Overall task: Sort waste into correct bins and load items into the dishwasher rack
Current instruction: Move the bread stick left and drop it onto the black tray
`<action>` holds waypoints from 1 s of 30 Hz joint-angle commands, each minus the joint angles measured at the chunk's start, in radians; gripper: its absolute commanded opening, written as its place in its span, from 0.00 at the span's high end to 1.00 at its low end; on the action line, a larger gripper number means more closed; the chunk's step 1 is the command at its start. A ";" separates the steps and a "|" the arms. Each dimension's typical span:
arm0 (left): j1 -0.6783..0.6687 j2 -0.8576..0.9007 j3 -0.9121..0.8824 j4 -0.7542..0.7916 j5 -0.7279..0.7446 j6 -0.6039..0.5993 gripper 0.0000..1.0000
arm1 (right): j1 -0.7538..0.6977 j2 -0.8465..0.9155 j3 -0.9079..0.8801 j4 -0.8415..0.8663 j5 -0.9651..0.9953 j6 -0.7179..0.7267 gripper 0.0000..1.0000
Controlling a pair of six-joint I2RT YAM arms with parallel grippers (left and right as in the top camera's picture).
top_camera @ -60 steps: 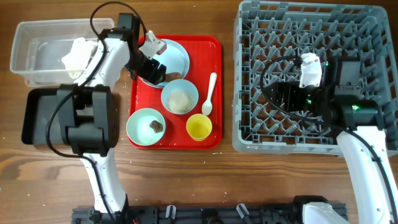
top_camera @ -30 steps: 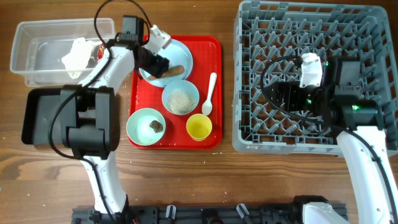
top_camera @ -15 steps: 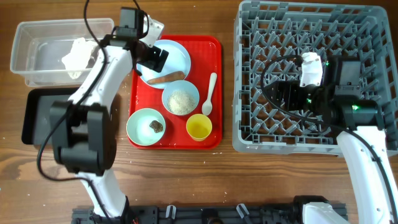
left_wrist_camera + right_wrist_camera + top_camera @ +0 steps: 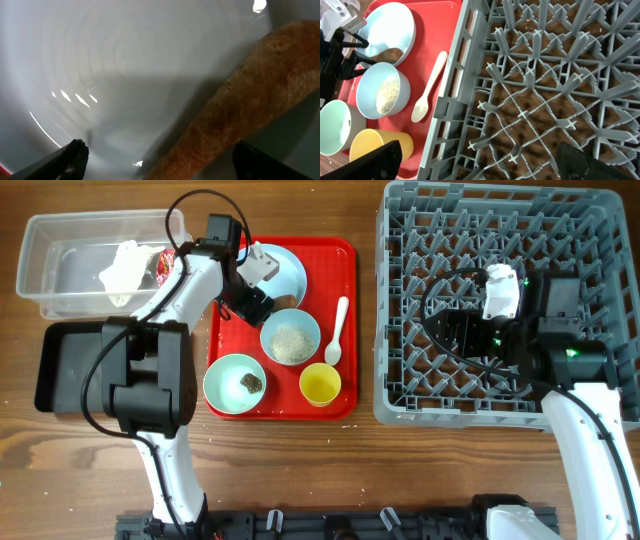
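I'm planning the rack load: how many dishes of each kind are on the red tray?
Plate: 1
Bowls: 2, blue bowl and green bowl
Cup: 1
Spoon: 1
Total: 5

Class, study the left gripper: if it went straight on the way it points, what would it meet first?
Probably the brown food piece on the pale plate, straight ahead of the left gripper; depth is unclear.
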 commanded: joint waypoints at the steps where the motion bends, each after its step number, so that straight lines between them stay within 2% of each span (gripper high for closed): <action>1: -0.005 0.015 0.000 0.006 0.026 0.027 0.06 | 0.000 0.004 0.018 0.004 0.015 0.011 0.00; 3: -0.005 0.026 0.000 0.021 0.039 0.027 0.08 | 0.000 0.004 0.018 0.005 0.014 0.011 0.00; 5: -0.005 0.047 0.000 0.037 0.053 0.026 0.14 | 0.000 0.004 0.018 0.005 0.014 0.011 0.00; 10: -0.005 0.083 0.000 0.056 0.054 0.026 0.75 | 0.000 0.004 0.018 0.005 0.014 0.011 0.00; 13: -0.005 0.083 0.000 0.061 0.053 0.026 0.95 | 0.000 0.004 0.018 0.005 0.014 0.011 0.00; 16: -0.005 0.082 0.000 0.073 0.053 0.018 0.96 | 0.000 0.004 0.018 0.005 0.014 0.011 0.00; 22: -0.005 0.026 0.056 0.094 0.047 -0.191 0.96 | 0.000 0.004 0.018 0.005 0.015 0.011 0.00; 26: -0.005 -0.126 0.114 0.068 0.046 -0.401 0.96 | 0.000 0.004 0.018 0.005 0.015 0.011 0.00; 28: -0.003 -0.250 0.119 0.017 0.041 -0.459 0.96 | 0.000 0.004 0.018 0.006 0.015 0.011 0.00; 30: 0.008 -0.384 0.119 -0.053 -0.065 -0.553 0.96 | 0.000 0.004 0.018 0.005 0.015 0.010 0.00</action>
